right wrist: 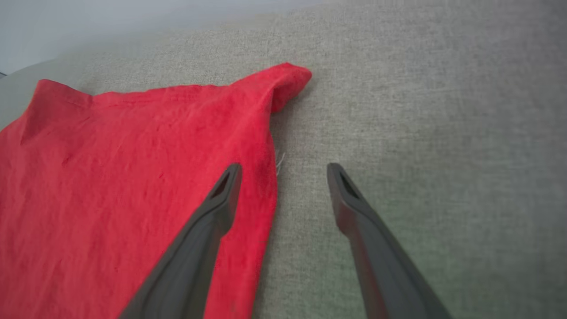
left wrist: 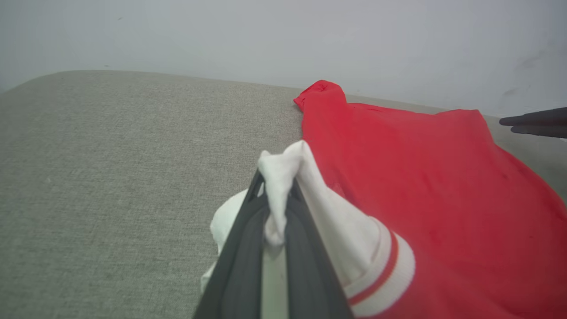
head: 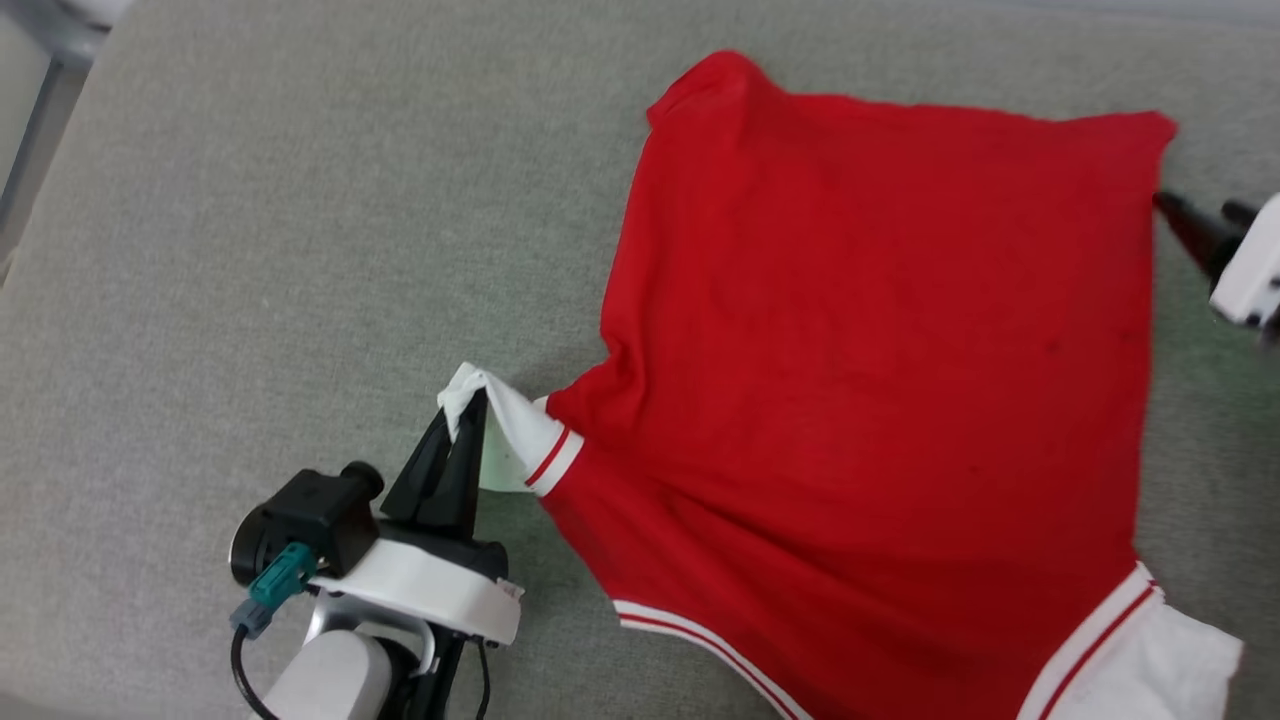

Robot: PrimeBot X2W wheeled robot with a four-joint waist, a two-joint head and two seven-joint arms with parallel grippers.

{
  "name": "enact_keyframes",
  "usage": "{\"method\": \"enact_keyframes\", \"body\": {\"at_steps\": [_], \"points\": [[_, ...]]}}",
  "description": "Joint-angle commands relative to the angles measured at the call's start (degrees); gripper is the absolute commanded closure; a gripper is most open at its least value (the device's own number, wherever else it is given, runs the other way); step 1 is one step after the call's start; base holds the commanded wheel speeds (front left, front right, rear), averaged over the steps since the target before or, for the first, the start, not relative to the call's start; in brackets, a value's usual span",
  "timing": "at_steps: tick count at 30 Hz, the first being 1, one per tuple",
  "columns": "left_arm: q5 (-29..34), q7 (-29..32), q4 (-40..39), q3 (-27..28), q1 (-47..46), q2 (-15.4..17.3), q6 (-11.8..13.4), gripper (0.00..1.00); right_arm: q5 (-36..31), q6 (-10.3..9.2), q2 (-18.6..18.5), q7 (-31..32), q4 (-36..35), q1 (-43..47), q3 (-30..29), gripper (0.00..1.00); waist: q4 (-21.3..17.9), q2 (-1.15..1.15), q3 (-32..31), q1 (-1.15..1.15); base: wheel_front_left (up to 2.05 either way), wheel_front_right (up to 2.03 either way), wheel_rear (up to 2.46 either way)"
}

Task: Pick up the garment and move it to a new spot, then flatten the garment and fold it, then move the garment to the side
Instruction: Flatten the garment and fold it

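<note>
Seemingly to stretch the bright red soft fabric shirt (head: 860, 380) flat on the grey cloth-covered counter (head: 250, 250), my left gripper (head: 468, 408) pinches its white sleeve tip (head: 508, 418) taut, while my right gripper (right wrist: 283, 170) hangs spread astride the opposite edge.

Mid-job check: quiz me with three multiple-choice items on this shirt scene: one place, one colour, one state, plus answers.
1. Where does the left gripper grip the red shirt? A. hem B. white sleeve C. collar
2. Stripe colour on the cuff band? A. red B. blue C. black
3. The right gripper is: A. shut on fabric B. shut, empty C. open
Answers: B, sleeve bunched between its fingers; A, red line crosses the white band; C, fingers spread, one over the shirt, one over grey upholstery.
</note>
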Motion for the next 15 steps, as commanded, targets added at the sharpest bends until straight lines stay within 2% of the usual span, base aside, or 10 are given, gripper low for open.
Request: {"method": "enact_keyframes", "body": {"at_steps": [1, 9, 15], "points": [[0.5, -0.3, -0.6, -0.1, -1.4, -0.5, -0.4, 1.00, -0.4, -0.04, -0.8, 1.3, 0.8, -2.8, 0.1, 0.00, 2.8, 0.00, 3.7, -0.02, 0.00, 0.00, 0.00], [2.1, -0.4, -0.7, -0.5, -4.3, -2.3, -1.9, 1.00, -4.5, -0.04, -2.3, 6.0, 5.8, -13.7, 1.6, 0.00, 5.4, 0.00, 9.0, -0.02, 0.00, 0.00, 0.00], [2.9, -0.5, -0.7, 0.3, -4.7, -3.5, -2.6, 1.00, -5.9, -0.04, -0.7, 13.8, 13.7, -12.6, 4.2, 0.00, 5.9, 0.00, 10.2, -0.02, 0.00, 0.00, 0.00]]}}
